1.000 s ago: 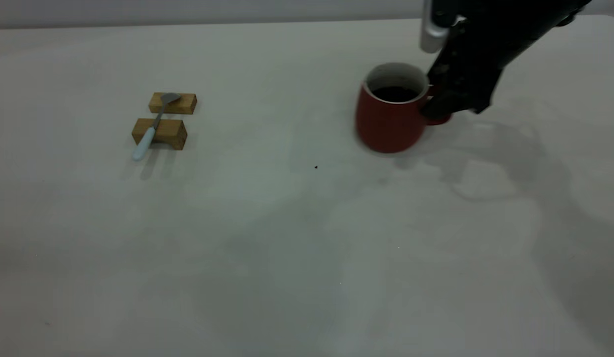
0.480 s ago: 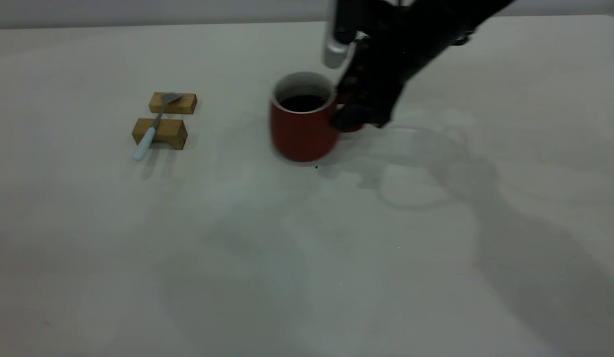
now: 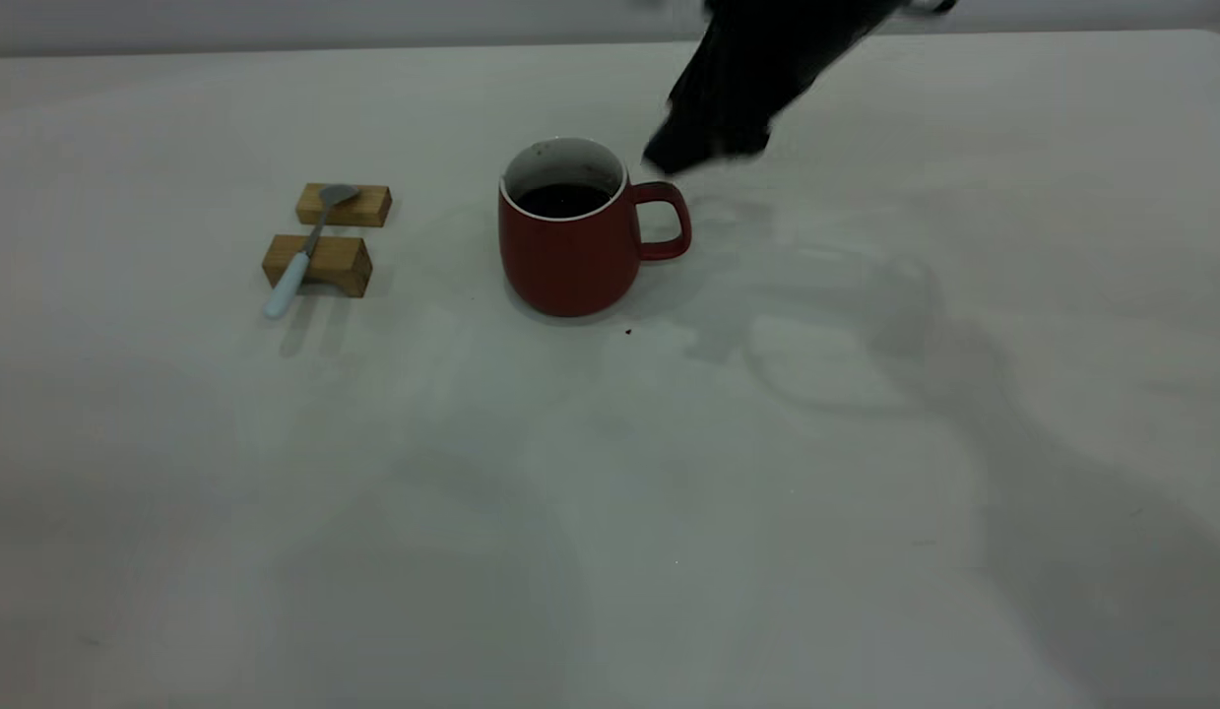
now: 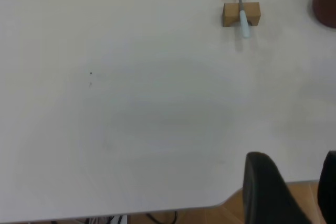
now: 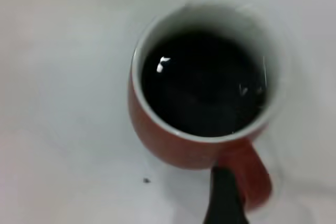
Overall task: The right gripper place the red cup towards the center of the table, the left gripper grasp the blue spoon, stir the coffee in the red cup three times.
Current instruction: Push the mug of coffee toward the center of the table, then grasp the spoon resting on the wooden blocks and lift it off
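Observation:
The red cup (image 3: 570, 258) stands upright near the middle of the table (image 3: 610, 512), handle to the right, with dark coffee (image 3: 562, 200) inside. My right gripper (image 3: 703, 148) hovers just behind and above the handle, off the cup, open. In the right wrist view one finger (image 5: 226, 200) sits beside the handle, with the red cup (image 5: 173, 145) and its coffee (image 5: 202, 85) below. The blue spoon (image 3: 299, 258) lies across two wooden blocks at the left. My left gripper (image 4: 293, 157) is open over the table's near edge, far from the blue spoon (image 4: 242, 9).
Two tan wooden blocks (image 3: 344, 205) (image 3: 319, 264) carry the spoon, bowl on the far one. A tiny dark speck (image 3: 627, 332) lies just in front of the cup. The red cup (image 4: 326, 3) shows at the edge of the left wrist view.
The right gripper carried the cup leftward from the right side to near the table's middle, let go of its handle, and has risen up and back.

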Action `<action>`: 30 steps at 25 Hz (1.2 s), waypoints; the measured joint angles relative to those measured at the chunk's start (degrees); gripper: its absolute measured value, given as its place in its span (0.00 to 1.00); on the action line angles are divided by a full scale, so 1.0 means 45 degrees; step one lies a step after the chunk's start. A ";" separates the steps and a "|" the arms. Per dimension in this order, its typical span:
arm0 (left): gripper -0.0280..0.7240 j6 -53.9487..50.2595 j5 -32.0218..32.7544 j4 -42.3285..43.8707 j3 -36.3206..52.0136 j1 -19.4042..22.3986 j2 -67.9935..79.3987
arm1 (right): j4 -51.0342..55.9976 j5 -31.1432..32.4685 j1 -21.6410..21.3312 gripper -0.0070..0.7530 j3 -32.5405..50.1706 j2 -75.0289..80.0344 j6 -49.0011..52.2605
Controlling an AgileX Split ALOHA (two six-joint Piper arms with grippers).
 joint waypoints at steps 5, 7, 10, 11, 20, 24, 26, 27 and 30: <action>0.46 0.0000 0.0000 0.0000 0.0000 0.0000 0.0000 | -0.0283 0.2267 -0.0083 0.76 0.1996 -0.2967 0.5621; 0.46 0.0000 0.0000 0.0000 0.0000 0.0000 0.0000 | -0.0447 0.3046 -0.0070 0.76 0.2731 -0.4290 0.7095; 0.46 0.0000 0.0000 0.0000 0.0000 0.0000 0.0000 | -0.1600 0.3578 -0.0070 0.76 0.3896 -0.6161 0.9564; 0.46 0.0000 0.0000 0.0000 0.0000 0.0000 0.0000 | -0.2188 0.3636 -0.0070 0.76 0.4276 -0.6823 1.0527; 0.46 0.0000 0.0000 0.0000 0.0000 0.0000 0.0000 | -0.8874 0.5105 -0.1528 0.76 0.8937 -1.4135 1.7157; 0.46 0.0000 0.0000 0.0000 0.0000 0.0000 0.0000 | -1.1036 0.6566 -0.2369 0.76 1.0258 -1.7701 1.9223; 0.46 0.0000 0.0000 0.0000 0.0000 0.0000 0.0000 | -1.1712 0.6950 -0.2414 0.76 1.0726 -1.9126 2.0045; 0.46 0.0000 0.0000 0.0000 0.0000 0.0000 0.0000 | -1.1939 0.7059 -0.2443 0.76 1.0987 -1.9905 2.0378; 0.46 0.0000 0.0000 0.0000 0.0000 0.0000 0.0000 | -1.2204 0.7181 -0.2452 0.76 1.1801 -2.1731 2.0881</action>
